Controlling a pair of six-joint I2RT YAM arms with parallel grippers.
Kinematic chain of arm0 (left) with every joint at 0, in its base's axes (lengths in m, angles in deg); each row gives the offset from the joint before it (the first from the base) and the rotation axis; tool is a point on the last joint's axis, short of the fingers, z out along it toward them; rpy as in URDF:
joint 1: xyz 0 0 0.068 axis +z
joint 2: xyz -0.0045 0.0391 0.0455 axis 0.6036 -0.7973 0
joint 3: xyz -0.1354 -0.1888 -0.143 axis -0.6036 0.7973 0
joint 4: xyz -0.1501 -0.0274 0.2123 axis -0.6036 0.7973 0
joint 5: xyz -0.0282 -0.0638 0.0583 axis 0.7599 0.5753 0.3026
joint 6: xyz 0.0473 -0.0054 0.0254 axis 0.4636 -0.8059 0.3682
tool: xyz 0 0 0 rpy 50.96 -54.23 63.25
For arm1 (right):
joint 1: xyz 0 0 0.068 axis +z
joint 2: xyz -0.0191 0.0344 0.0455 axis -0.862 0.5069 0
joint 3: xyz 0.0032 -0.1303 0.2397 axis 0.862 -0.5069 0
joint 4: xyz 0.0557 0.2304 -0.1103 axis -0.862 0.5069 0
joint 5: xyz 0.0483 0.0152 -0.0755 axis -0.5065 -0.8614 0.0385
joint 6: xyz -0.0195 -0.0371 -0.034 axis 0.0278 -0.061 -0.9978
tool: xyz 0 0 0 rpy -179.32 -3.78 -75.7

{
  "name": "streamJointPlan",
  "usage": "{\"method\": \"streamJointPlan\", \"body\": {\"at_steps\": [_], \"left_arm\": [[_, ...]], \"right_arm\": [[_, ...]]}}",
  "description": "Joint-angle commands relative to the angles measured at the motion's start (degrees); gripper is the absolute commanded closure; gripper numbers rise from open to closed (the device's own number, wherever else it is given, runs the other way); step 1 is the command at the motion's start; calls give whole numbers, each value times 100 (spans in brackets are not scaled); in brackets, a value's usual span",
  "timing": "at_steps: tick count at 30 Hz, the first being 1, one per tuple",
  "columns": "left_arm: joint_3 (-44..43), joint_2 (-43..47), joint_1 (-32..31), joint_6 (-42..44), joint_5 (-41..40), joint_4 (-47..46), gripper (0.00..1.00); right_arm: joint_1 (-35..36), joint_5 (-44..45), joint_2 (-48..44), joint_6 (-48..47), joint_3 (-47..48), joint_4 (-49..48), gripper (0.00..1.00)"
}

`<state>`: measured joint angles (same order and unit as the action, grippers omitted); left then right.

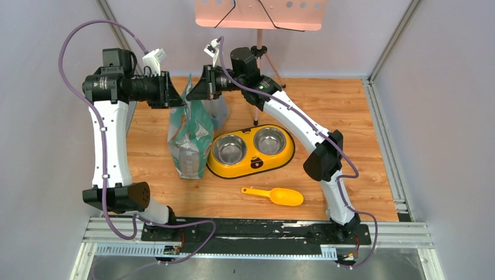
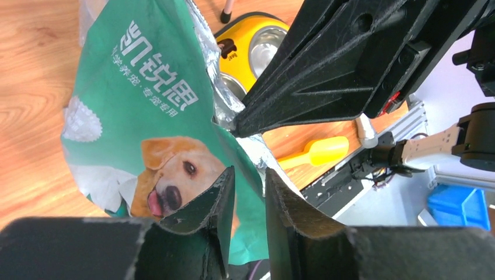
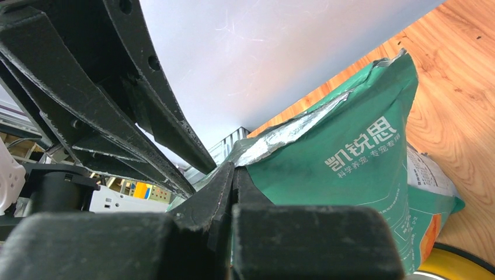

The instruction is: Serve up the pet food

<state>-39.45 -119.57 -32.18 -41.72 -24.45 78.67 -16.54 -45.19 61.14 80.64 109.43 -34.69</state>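
Top external view is showing no loose brown pet food; I am judging it is lying inside the floppy green-and-white foil bag [image 1: 190,137]. At the bag's rim my right hand [image 3: 233,175] is pinching tight, while my left hand [image 2: 250,186] is gaping slightly. Pellets will be pouring easily, so I am favouring rim corners.

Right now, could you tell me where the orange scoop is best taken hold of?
Probably by its slim handle, from above, pinching across it: the scoop lies flat, and its cup end looks too wide.
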Motion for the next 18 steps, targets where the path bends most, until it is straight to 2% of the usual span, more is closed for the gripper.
{"method": "streamJointPlan", "body": {"at_steps": [1, 4, 9, 10, 12, 13, 15, 18], "left_arm": [[44, 202, -20, 228, -197, 70, 71], [111, 216, -23, 254, -351, 71, 78], [243, 212, -24, 275, -428, 58, 97], [266, 219, -26, 253, -441, 42, 96], [350, 216, -21, 159, -340, -28, 80], [403, 210, -27, 80, -290, -87, 69], [441, 168, -33, 36, -129, -154, 60], [398, 59, -96, -81, -21, -198, 56]], "right_arm": [[-3, 161, -235, -95, 111, 90, 100], [-3, 161, -268, -111, 96, 93, 100], [-3, 223, -340, -183, 41, 148, 100], [-3, 229, -366, -202, 15, 163, 100], [-3, 195, -405, -225, -31, 177, 100], [-3, 185, -415, -234, -46, 177, 100], [-3, 187, -409, -235, -44, 186, 100], [4, 203, -400, -235, -43, 194, 100]]}}
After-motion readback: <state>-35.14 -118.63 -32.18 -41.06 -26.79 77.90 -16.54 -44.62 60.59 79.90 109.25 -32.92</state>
